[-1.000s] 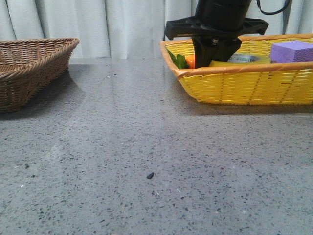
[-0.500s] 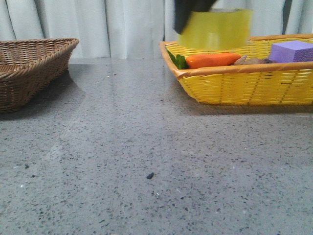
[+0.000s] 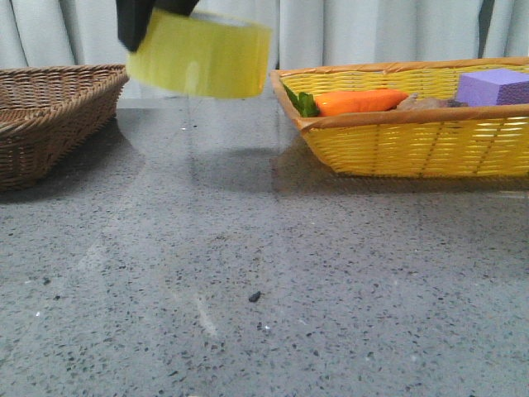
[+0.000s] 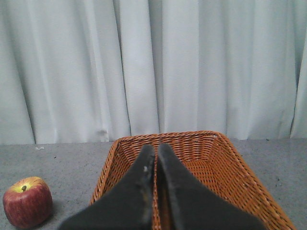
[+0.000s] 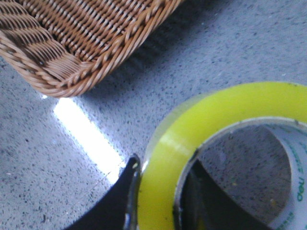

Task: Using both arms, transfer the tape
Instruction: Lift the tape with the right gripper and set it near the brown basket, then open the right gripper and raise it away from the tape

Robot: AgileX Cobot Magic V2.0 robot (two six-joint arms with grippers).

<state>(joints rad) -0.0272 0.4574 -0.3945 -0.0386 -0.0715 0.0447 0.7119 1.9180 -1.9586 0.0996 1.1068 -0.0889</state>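
Desk [image 3: 248, 273]: grey speckled stone. Yellow basket [image 3: 413, 145] sits at the far right edge, holding a carrot [image 3: 359, 102] and a purple block [image 3: 494, 85]. Brown basket [image 3: 50, 116] sits at the far left edge. Tape [image 3: 200, 58] hangs in the air above the far middle of the desk, between the two baskets, tilted. Right gripper [image 5: 160, 191] pinches the roll's wall, one jaw outside, one inside the core. Left gripper [image 4: 156, 163] hovers over the brown basket, jaws pressed together. An apple [image 4: 27, 201] rests on the desk beside that basket.
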